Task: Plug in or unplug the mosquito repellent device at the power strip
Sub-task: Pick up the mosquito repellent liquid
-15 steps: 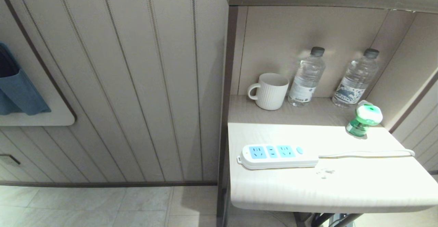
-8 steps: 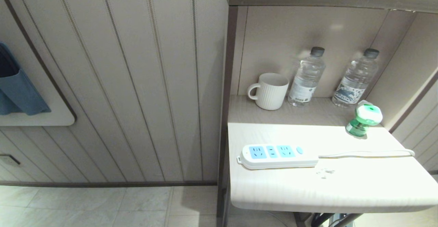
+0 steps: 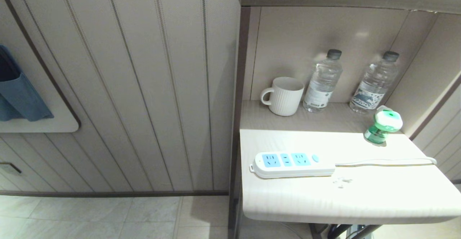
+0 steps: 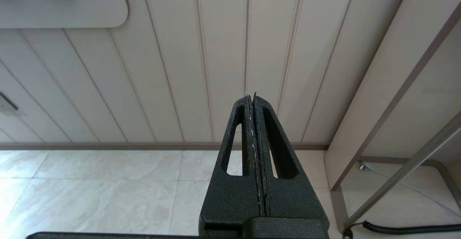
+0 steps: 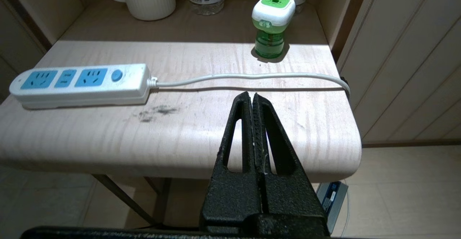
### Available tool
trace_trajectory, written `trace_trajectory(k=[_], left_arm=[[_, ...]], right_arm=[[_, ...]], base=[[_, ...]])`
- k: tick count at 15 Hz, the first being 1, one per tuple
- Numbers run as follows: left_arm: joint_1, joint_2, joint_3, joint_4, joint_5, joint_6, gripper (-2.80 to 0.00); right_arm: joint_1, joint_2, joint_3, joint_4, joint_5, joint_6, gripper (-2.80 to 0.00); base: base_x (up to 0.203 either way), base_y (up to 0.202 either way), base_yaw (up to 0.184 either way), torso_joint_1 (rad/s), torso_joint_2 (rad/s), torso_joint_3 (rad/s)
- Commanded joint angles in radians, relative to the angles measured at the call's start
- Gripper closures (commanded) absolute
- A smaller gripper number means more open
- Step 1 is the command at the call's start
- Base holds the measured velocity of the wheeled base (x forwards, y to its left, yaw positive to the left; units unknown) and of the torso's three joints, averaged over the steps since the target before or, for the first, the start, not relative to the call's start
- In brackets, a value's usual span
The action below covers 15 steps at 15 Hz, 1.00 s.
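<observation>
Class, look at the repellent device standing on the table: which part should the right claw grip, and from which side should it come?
Grip the repellent device by its squarish white-and-green head, probably coming from the table's front edge. It stands upright on its round bottle, apart from the cord and the power strip, and nothing blocks that side. The right claw is shut and would first need to open.

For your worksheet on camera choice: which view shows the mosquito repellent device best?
The right wrist view: the mosquito repellent device stands upright, close and unblocked. The head view shows it smaller, near the table's far right. The left wrist view misses it.
</observation>
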Motion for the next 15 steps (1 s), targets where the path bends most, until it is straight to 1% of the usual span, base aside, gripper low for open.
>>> trace_trajectory(k=[1, 3, 5, 6, 7, 8, 9, 10, 12, 13, 15], left_arm=[[0.0, 0.002, 0.0, 0.0, 0.0, 0.0, 0.0], [0.0, 0.002, 0.0, 0.0, 0.0, 0.0, 0.0], [0.0, 0.002, 0.0, 0.0, 0.0, 0.0, 0.0], [0.0, 0.002, 0.0, 0.0, 0.0, 0.0, 0.0], [0.0, 0.002, 0.0, 0.0, 0.0, 0.0, 0.0], [0.0, 0.002, 0.0, 0.0, 0.0, 0.0, 0.0], [0.0, 0.002, 0.0, 0.0, 0.0, 0.0, 0.0], [0.0, 0.002, 0.0, 0.0, 0.0, 0.0, 0.0], [0.0, 0.002, 0.0, 0.0, 0.0, 0.0, 0.0], [0.0, 0.002, 0.0, 0.0, 0.0, 0.0, 0.0], [0.0, 0.002, 0.0, 0.0, 0.0, 0.0, 0.0]], right_arm=[[-0.018, 0.311, -0.083, -0.042, -0.009, 0.031, 0.0], [-0.024, 0.467, -0.128, -0.103, -0.023, 0.074, 0.0], [-0.027, 0.59, -0.144, -0.21, -0.051, 0.127, 0.0], [-0.025, 0.644, -0.15, -0.283, -0.095, 0.138, 0.0], [-0.013, 0.693, -0.155, -0.36, -0.17, 0.138, 0.0], [0.017, 0.735, -0.156, -0.45, -0.251, 0.127, 0.0], [0.059, 0.763, -0.151, -0.557, -0.315, 0.104, 0.0], [0.098, 0.781, -0.134, -0.661, -0.347, 0.068, 0.0], [0.131, 0.817, -0.065, -0.848, -0.368, -0.045, 0.0], [0.135, 0.844, -0.031, -0.939, -0.372, -0.094, -2.8], [0.137, 0.916, 0.002, -1.07, -0.373, -0.126, -2.8]], base=[[0.0, 0.0, 0.0, 0.0, 0.0, 0.0], [0.0, 0.0, 0.0, 0.0, 0.0, 0.0], [0.0, 0.0, 0.0, 0.0, 0.0, 0.0], [0.0, 0.0, 0.0, 0.0, 0.0, 0.0], [0.0, 0.0, 0.0, 0.0, 0.0, 0.0], [0.0, 0.0, 0.0, 0.0, 0.0, 0.0], [0.0, 0.0, 0.0, 0.0, 0.0, 0.0], [0.0, 0.0, 0.0, 0.0, 0.0, 0.0], [0.0, 0.0, 0.0, 0.0, 0.0, 0.0], [0.0, 0.0, 0.0, 0.0, 0.0, 0.0], [0.0, 0.0, 0.0, 0.0, 0.0, 0.0]])
